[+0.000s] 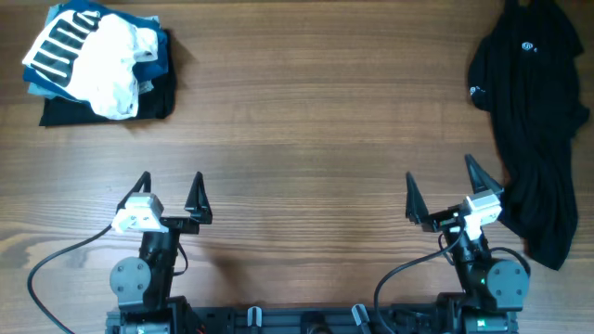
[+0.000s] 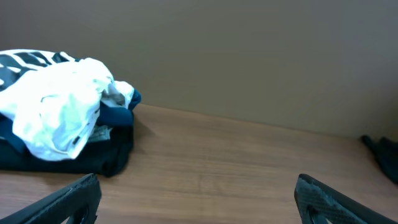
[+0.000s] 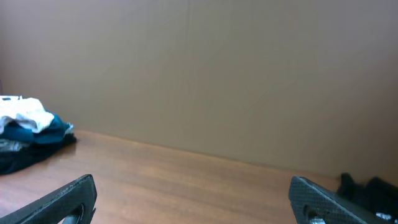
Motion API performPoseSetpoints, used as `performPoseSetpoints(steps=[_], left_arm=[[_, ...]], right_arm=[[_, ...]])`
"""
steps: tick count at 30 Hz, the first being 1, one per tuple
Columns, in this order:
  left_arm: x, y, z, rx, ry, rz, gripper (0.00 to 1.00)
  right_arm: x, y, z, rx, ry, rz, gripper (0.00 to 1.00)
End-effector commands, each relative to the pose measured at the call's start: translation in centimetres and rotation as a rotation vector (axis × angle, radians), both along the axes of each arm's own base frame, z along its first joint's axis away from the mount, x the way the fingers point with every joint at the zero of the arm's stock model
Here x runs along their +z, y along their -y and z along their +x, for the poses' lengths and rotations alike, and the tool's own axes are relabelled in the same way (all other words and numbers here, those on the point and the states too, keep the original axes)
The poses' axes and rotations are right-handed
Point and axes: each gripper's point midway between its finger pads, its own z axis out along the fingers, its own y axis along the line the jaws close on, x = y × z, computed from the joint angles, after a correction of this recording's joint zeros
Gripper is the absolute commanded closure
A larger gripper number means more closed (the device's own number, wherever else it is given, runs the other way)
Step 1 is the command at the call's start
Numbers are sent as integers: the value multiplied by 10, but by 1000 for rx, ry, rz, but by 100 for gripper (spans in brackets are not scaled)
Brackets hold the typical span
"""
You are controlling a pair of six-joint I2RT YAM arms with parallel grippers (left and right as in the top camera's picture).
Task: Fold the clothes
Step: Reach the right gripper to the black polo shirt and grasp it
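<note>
A large limp black shirt (image 1: 532, 121) with small white logo marks lies crumpled along the table's right edge; a bit of it shows in the right wrist view (image 3: 370, 190) and in the left wrist view (image 2: 384, 154). A pile of smaller clothes (image 1: 100, 63), white, blue-and-white striped and dark, sits at the far left; it also shows in the left wrist view (image 2: 62, 118) and the right wrist view (image 3: 28, 134). My left gripper (image 1: 169, 189) is open and empty near the front edge. My right gripper (image 1: 440, 186) is open and empty, just left of the black shirt.
The wooden table (image 1: 306, 121) spans the view. A plain wall (image 3: 205, 68) rises behind its far edge. Both arm bases and cables sit along the front edge.
</note>
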Motion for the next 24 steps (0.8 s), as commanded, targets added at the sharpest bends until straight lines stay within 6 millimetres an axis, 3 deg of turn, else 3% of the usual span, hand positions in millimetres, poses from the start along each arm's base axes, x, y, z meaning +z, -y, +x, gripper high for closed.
performPoseSetpoints(steps=[1,6,11,13,16,18,22,24], left_arm=[[36,3,-8,-18,68,-13,0],[50,3,-9,-17,-13,-21,0],[58,2,10,-16,-209,-42,0],[57,2,22,-22,-329,-55,0],[51,9,42,-72,-504,-86,0],[40,26,55,-179,-595,-128,0],[-20,41,74,-277,-809,-213,0],[-41,43,79,-271,-884,-284,0]], right_arm=[[18,-4,6,22,-14,4,0],[46,-4,35,14,-65,-49,0],[71,-22,83,124,-154,-60,0],[72,-30,99,175,-186,-62,0],[56,-35,130,207,-311,-54,0],[42,-35,147,209,-396,-48,0],[1,-38,179,234,-558,-52,0],[-12,-47,182,299,-583,-40,0]])
